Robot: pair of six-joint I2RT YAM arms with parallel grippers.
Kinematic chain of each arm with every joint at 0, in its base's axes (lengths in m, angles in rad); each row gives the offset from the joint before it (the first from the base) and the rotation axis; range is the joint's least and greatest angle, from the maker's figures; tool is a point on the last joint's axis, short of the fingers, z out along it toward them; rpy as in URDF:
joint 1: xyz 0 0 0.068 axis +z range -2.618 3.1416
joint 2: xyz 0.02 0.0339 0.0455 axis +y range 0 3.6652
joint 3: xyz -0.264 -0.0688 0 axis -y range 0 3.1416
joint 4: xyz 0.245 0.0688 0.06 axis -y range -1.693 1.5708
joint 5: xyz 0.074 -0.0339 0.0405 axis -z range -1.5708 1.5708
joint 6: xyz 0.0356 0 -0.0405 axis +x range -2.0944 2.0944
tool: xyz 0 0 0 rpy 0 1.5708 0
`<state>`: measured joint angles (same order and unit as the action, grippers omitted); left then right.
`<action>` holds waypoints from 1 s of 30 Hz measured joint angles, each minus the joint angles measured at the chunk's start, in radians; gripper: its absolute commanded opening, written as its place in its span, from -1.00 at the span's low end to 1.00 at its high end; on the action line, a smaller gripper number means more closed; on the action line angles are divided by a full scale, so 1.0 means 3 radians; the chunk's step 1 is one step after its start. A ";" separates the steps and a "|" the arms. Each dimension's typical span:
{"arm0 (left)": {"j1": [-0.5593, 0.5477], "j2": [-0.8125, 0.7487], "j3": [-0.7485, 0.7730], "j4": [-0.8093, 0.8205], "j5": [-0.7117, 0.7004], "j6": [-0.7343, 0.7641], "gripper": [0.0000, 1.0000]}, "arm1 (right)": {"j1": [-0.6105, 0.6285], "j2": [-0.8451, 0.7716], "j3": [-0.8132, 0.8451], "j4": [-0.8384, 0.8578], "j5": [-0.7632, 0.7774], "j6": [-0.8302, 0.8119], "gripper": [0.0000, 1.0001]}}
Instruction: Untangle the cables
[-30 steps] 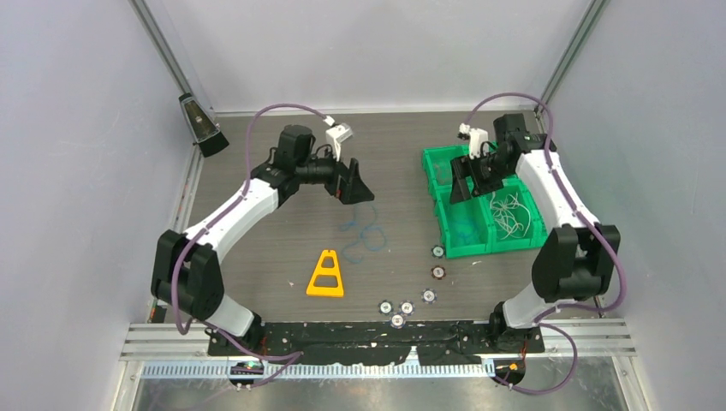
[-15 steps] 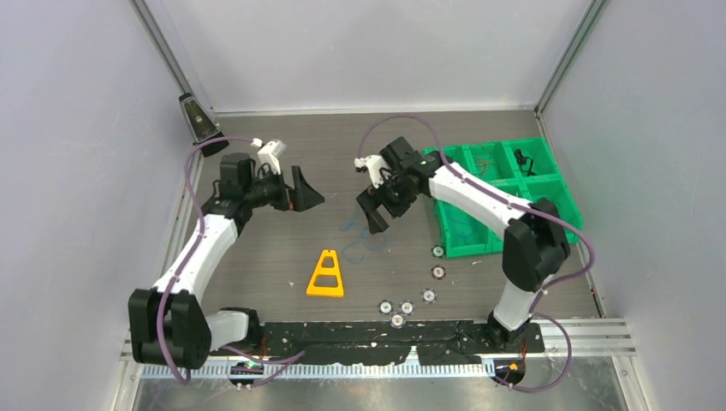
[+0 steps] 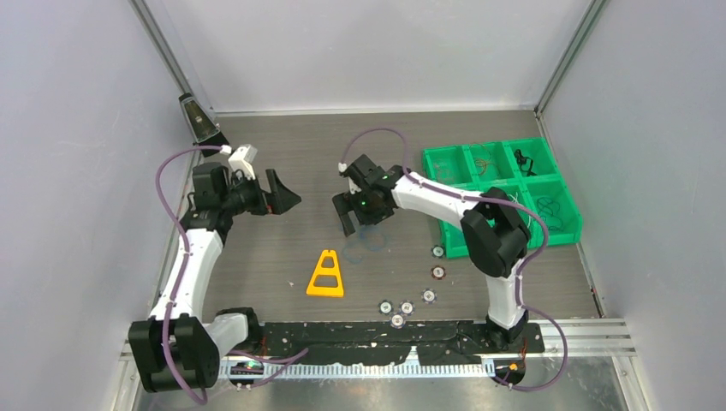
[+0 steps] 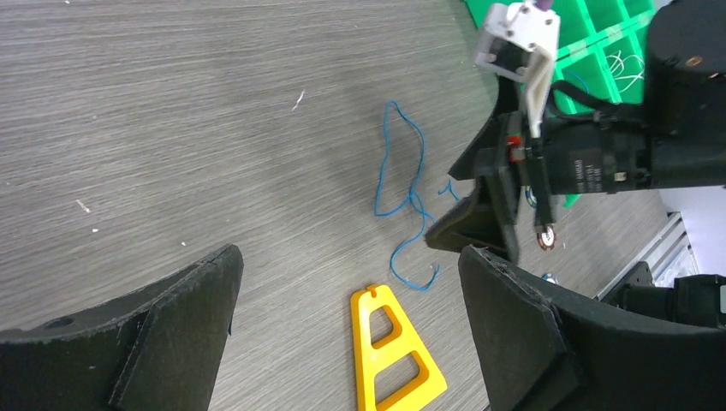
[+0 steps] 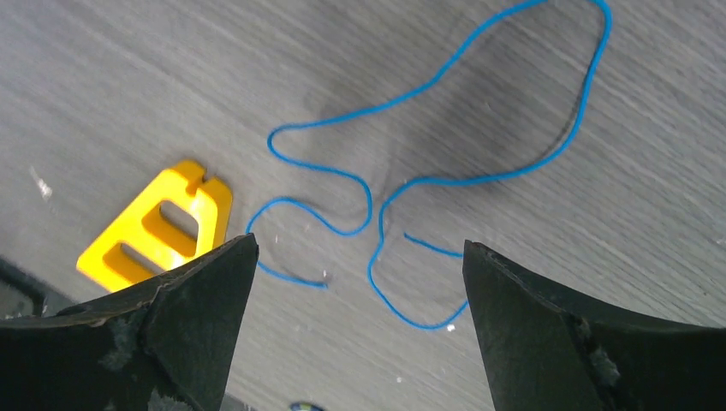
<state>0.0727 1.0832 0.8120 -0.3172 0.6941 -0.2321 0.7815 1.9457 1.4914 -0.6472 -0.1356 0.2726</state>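
Thin blue cable strands lie in loose loops on the dark table, mid-centre. In the right wrist view the blue cable curves close to itself just ahead of my open right gripper, with loose ends between the jaws. My right gripper hovers over the cable's left edge and holds nothing. My left gripper is open and empty, well left of the cable. In the left wrist view, the blue cable lies far ahead of the left gripper, next to the right gripper.
A yellow triangular frame lies just near of the cable, and shows in both wrist views. Several poker chips sit near right. A green compartment bin at far right holds more wires, white ones among them.
My right arm has swung left from over the green bin to above the blue cable. My left arm has drawn back to the left, away from the cable.
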 measured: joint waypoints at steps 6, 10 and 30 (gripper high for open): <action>0.0020 -0.0107 0.0000 -0.0070 0.0109 0.0114 0.99 | 0.0179 0.0329 0.0230 0.0014 0.0530 0.0102 0.55; 0.0022 -0.0238 0.0003 -0.0126 0.0116 0.0229 0.99 | 0.0197 0.0439 0.0220 -0.0017 0.0715 0.0149 0.13; 0.0022 -0.0370 -0.0042 -0.0150 0.0156 0.0332 0.99 | -0.0074 0.0032 -0.0286 0.0081 0.0090 -0.0221 -0.89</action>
<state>0.0792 0.9722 0.7994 -0.3622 0.7410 -0.1326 0.7593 1.9553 1.4055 -0.6228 -0.1085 0.2062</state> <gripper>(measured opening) 0.994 0.072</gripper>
